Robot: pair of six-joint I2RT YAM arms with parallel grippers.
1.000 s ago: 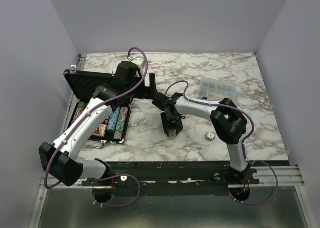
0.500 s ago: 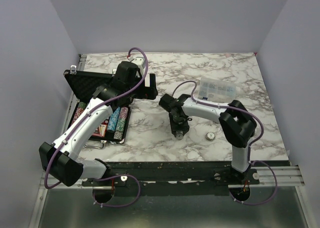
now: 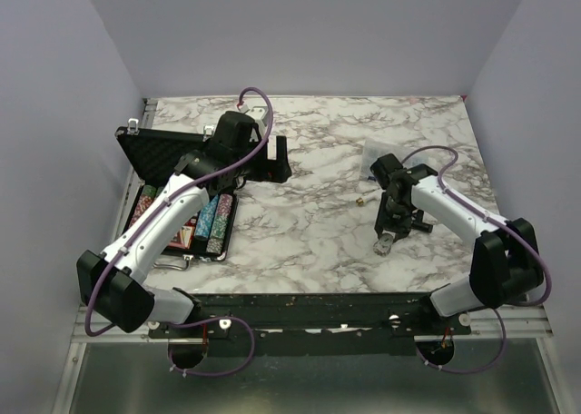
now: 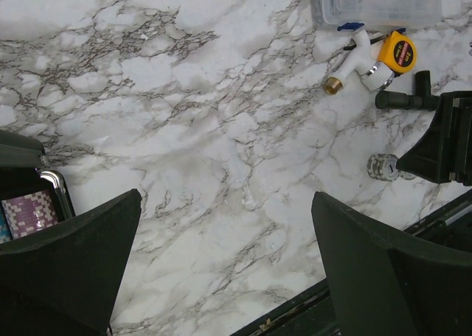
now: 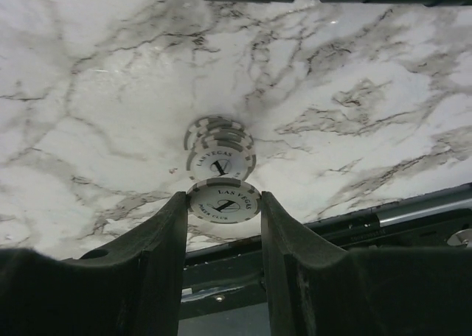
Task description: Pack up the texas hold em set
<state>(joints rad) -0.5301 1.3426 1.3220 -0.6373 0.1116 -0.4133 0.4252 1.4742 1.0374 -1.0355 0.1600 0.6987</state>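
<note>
Now that my right fingers have clamped one white chip mid-table and carried it to the stack, setting it down there is next; left fingers gape apart.

This is a robotics lab test cell, not a home or a shop. Plain pale walls box in a marble-patterned counter on three sides. A left arm and a right arm, white and black with purple cables looped along them, are bolted to a black rail at the near edge. The things laid out are unrelated props: a poker case at the far left, a tape measure and a clear plastic box.
</note>
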